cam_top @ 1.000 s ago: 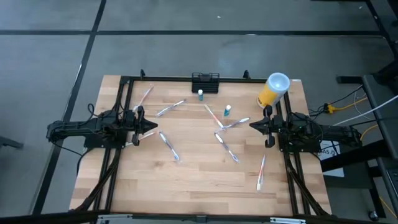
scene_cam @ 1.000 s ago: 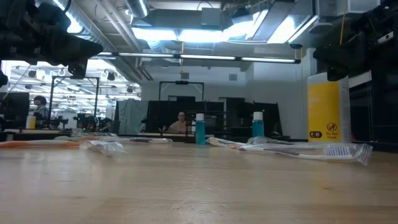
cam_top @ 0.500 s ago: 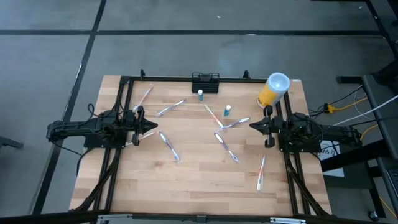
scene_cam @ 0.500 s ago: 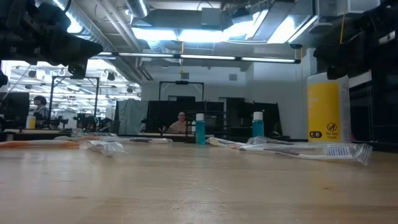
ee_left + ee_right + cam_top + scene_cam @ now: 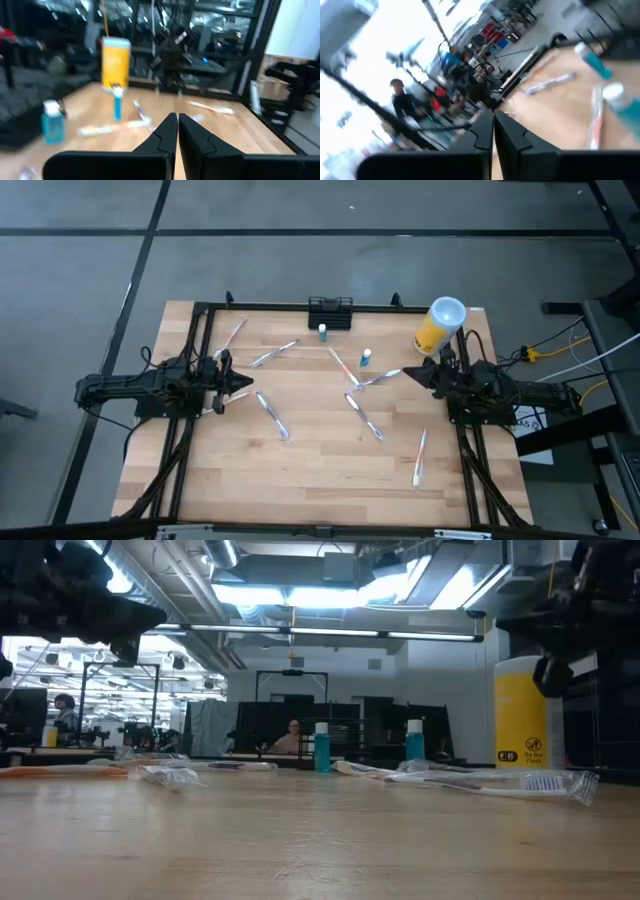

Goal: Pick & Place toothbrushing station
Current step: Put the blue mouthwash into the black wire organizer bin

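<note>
The toothbrushing station [image 5: 330, 311] is a small black slotted rack standing at the middle of the table's far edge; no gripper is near it. My left gripper [image 5: 250, 384] is shut and empty above the table's left side, and its shut fingers show in the left wrist view [image 5: 177, 127]. My right gripper [image 5: 407, 374] is shut and empty above the table's right side, just near of the yellow cup [image 5: 438, 326]. Its fingers show in the right wrist view [image 5: 493, 131], which is tilted.
The yellow cup with a white rim stands at the far right [image 5: 520, 724]. Two small blue bottles [image 5: 322, 332] [image 5: 366, 358] stand near the rack. Several wrapped toothbrushes [image 5: 362, 416] lie scattered over the middle. A black frame [image 5: 200, 320] runs along the far and side edges.
My right gripper has rolled about its wrist and shifted a little toward the table's far edge, toward the yellow cup. Nothing on the table has moved.
</note>
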Available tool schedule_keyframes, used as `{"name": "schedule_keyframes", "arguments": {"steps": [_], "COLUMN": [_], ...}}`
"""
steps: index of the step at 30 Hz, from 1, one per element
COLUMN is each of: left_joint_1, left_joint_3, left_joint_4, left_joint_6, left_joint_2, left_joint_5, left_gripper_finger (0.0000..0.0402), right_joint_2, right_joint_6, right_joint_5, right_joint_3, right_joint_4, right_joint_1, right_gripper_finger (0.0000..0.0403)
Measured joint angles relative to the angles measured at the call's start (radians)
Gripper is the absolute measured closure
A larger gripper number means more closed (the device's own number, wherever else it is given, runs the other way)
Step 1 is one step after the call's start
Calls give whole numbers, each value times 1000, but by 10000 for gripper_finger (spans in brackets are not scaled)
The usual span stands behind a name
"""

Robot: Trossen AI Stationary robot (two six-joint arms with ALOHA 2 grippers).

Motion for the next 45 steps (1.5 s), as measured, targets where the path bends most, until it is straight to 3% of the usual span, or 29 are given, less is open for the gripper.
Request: {"name": "schedule_keyframes", "arguments": {"steps": [2, 7, 13, 15, 18, 21, 27, 33, 37, 41, 45], "left_joint_1": [0, 0, 0, 0, -2, -2, -2, -2, -2, -2, -2], "left_joint_3": [0, 0, 0, 0, 0, 1, 33, 61, 128, 266, 469], "left_joint_4": [61, 279, 397, 426, 561, 713, 737, 945, 1088, 1001, 790], "left_joint_6": [-19, -312, -521, -538, -530, -521, -488, -314, -179, -106, 1], "left_joint_2": [0, 0, 0, 0, 0, 0, 7, 42, 94, 191, 352], "left_joint_5": [-10, -56, -168, -162, -67, -5, -21, -46, 95, 252, 247], "left_gripper_finger": [389, 387, 387, 388, 388, 385, 386, 389, 386, 389, 393], "right_joint_2": [0, 0, 94, 146, 243, 372, 586, 693, 721, 748, 794], "right_joint_6": [54, 35, -206, -303, -428, -496, -529, -599, -597, -667, -775], "right_joint_5": [8, 20, 4, -25, -42, -103, -125, -310, -466, -503, -496], "right_joint_3": [0, 0, 6, 31, 107, 201, 448, 690, 851, 1058, 1268], "right_joint_4": [35, 285, 760, 805, 808, 803, 799, 723, 591, 286, 28], "right_joint_1": [3, 36, 110, 135, 164, 182, 184, 184, 184, 184, 184], "right_gripper_finger": [385, 385, 385, 385, 385, 385, 385, 385, 385, 385, 385]}}
